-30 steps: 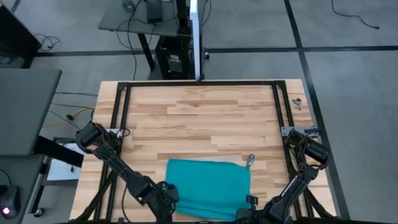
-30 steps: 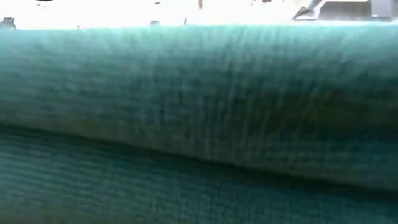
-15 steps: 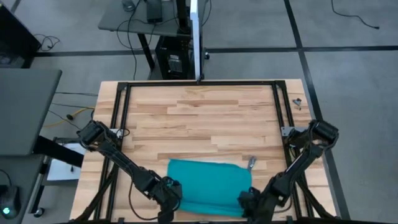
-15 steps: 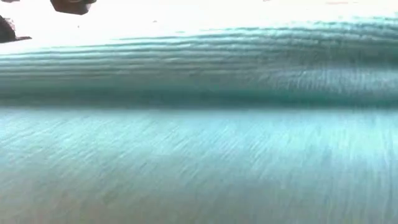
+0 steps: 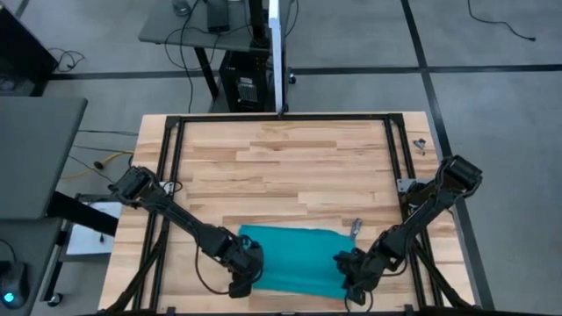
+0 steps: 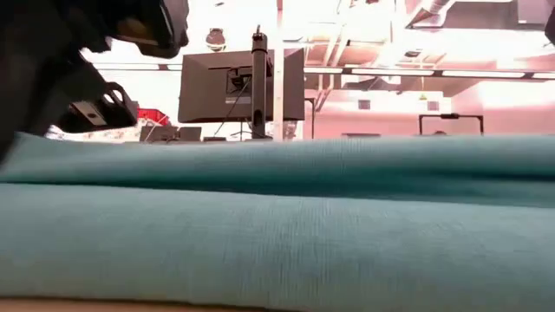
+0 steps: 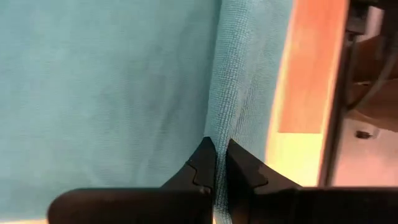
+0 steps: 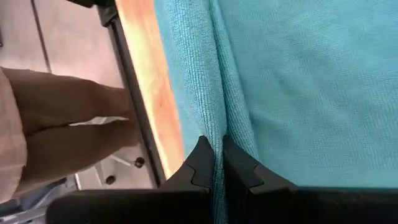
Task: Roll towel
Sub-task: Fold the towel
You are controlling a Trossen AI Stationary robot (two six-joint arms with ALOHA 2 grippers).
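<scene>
Along the high view's lower edge, towel [image 5: 294,259] lies crosswise; left end effector [image 5: 245,274] and right end effector [image 5: 351,279] pinch its two ends, jaws together.

Towel [image 5: 297,258] on table's [image 5: 290,167] near edge, between left pincer [image 5: 243,271] and right pincer [image 5: 353,277].

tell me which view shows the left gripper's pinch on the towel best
The left wrist view: the left gripper is shut on a fold of the towel. The high view shows it only small at the towel's left edge; the low view shows just dark arm parts.
</scene>
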